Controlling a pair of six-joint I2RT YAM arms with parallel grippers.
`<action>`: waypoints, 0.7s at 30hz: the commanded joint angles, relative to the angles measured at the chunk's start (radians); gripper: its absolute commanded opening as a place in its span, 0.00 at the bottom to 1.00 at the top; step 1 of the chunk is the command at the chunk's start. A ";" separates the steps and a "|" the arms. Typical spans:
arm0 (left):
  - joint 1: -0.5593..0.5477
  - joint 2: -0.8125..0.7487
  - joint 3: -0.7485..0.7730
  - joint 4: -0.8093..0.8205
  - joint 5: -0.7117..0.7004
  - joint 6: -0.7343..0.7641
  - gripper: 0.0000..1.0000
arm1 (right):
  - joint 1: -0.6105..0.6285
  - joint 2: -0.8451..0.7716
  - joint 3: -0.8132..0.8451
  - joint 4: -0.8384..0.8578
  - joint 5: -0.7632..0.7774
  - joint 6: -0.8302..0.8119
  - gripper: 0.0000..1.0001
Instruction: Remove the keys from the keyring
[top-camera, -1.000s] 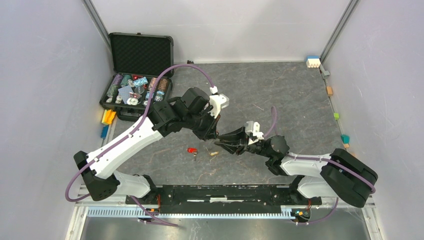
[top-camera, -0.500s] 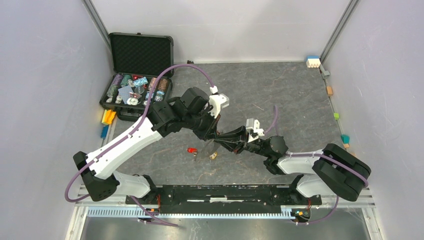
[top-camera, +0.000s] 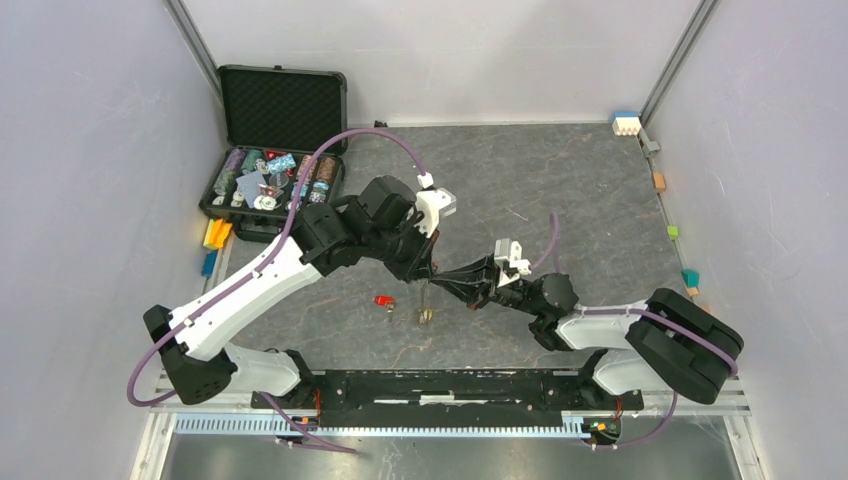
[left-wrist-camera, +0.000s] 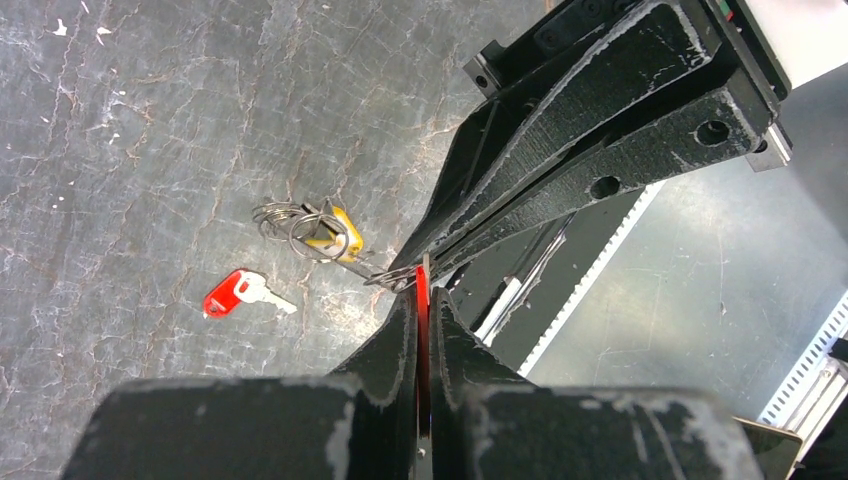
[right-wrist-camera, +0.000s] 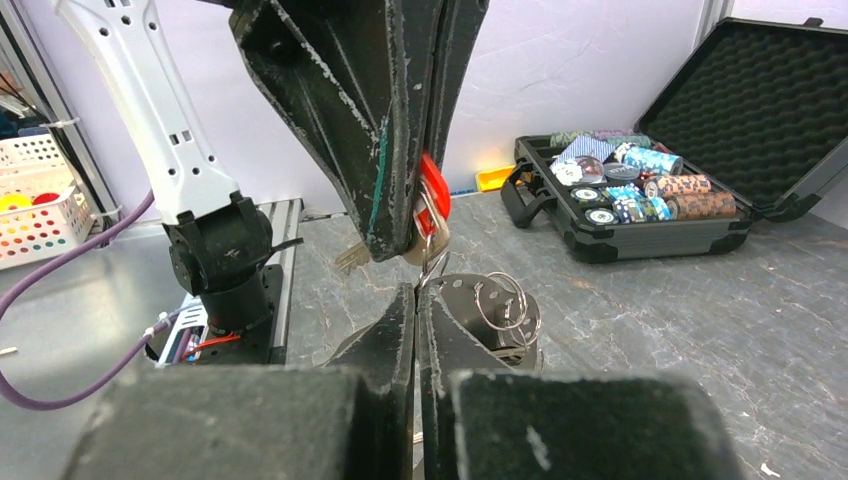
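Observation:
My left gripper (top-camera: 428, 271) (left-wrist-camera: 421, 292) is shut on the red head of a key (left-wrist-camera: 422, 300), also seen in the right wrist view (right-wrist-camera: 433, 196). My right gripper (top-camera: 446, 282) (right-wrist-camera: 417, 290) meets it tip to tip and is shut on a silver ring of the keyring (right-wrist-camera: 468, 298), a dark grey strap with more silver rings (right-wrist-camera: 505, 305). A yellow-headed key (left-wrist-camera: 337, 231) (top-camera: 425, 316) hangs with the rings below the grippers. A loose red key (top-camera: 383, 300) (left-wrist-camera: 230, 293) lies on the table to the left. Other keys are hidden.
An open black case (top-camera: 272, 205) of poker chips sits at the back left, also in the right wrist view (right-wrist-camera: 640, 215). Small coloured blocks (top-camera: 216, 235) lie by the case and along the right wall (top-camera: 673, 232). The dark rail (top-camera: 450, 385) runs along the near edge.
My right gripper has stayed at the left gripper's tips and has closed. The yellow key and rings now hang a little lower. The loose red key has not moved.

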 joint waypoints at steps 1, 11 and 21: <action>0.001 -0.032 0.007 0.063 0.000 -0.021 0.02 | 0.003 -0.036 -0.031 0.156 -0.046 -0.055 0.00; 0.003 -0.035 0.010 0.061 -0.027 -0.024 0.02 | 0.003 -0.083 -0.074 0.210 -0.120 -0.120 0.00; 0.003 -0.018 0.005 0.061 -0.013 -0.031 0.02 | 0.004 -0.163 -0.109 0.242 -0.128 -0.170 0.00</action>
